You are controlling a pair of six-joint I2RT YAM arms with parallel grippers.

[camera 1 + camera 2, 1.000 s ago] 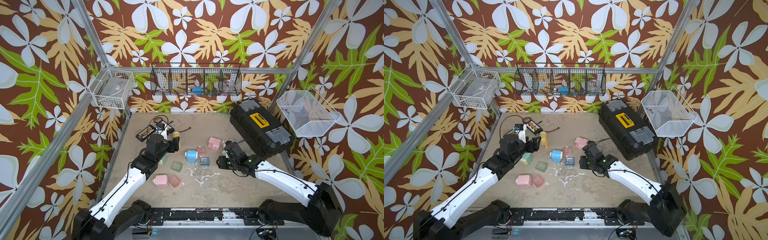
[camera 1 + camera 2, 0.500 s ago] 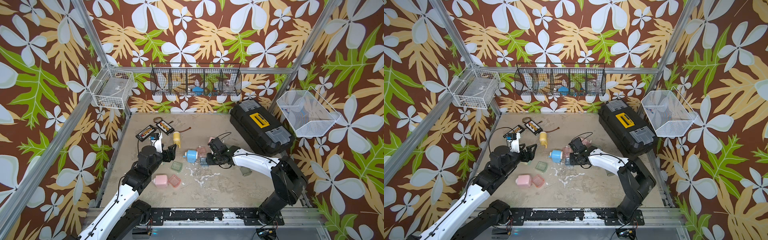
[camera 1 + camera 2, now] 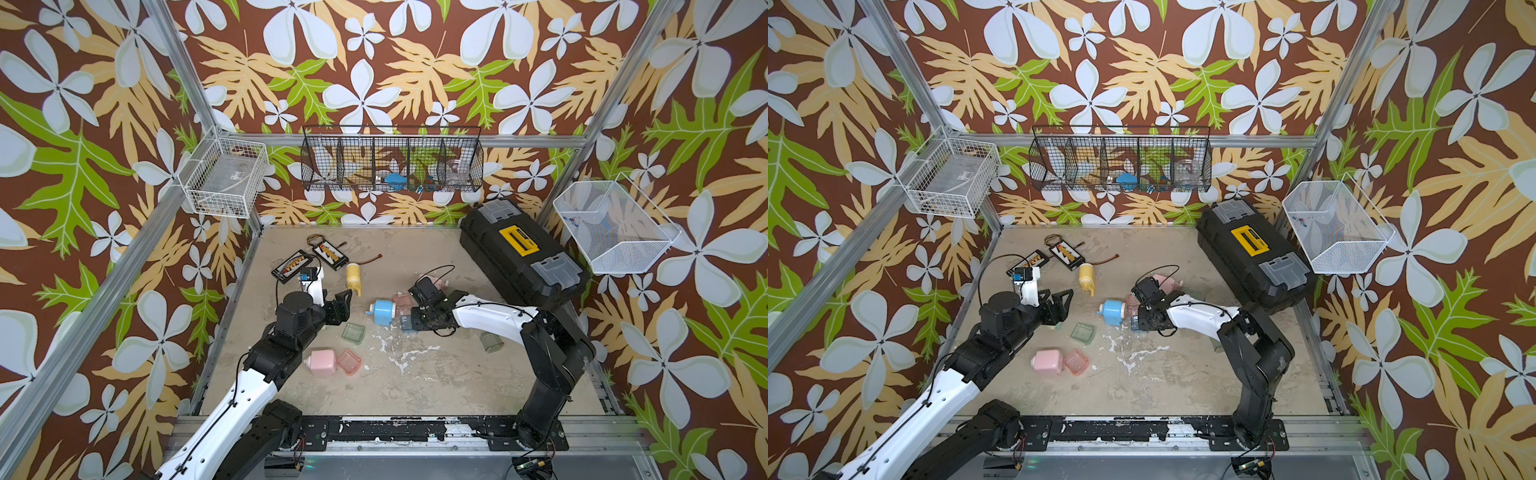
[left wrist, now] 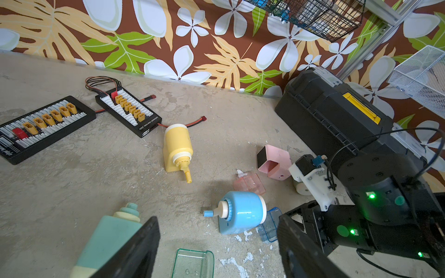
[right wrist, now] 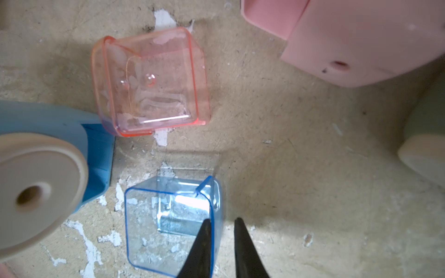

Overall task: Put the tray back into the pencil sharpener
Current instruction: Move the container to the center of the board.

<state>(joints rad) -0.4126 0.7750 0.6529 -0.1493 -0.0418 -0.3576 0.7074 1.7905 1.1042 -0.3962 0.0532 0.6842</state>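
Note:
The blue pencil sharpener (image 3: 384, 309) (image 3: 1115, 311) (image 4: 240, 211) lies on its side mid-table, its open slot facing the clear blue tray (image 3: 407, 322) (image 4: 271, 223) (image 5: 168, 216) that rests just beside it. My right gripper (image 5: 222, 221) (image 3: 414, 323) reaches down over that tray. One finger is inside it and one outside, closing on its side wall. My left gripper (image 3: 343, 303) (image 4: 216, 243) hovers open to the left of the sharpener with nothing between its fingers.
Near the left gripper lie a green tray (image 4: 192, 263) and a teal sharpener (image 4: 108, 240). A pink tray (image 5: 149, 81) and pink sharpener (image 5: 349, 36) sit behind the blue tray. Also there are a yellow sharpener (image 3: 353, 276), another pink sharpener (image 3: 322, 361), two charger boards (image 3: 291, 266) and a black toolbox (image 3: 519, 257).
My right gripper swung left to the blue tray and its jaws narrowed around the tray's wall. The left arm drew back a little.

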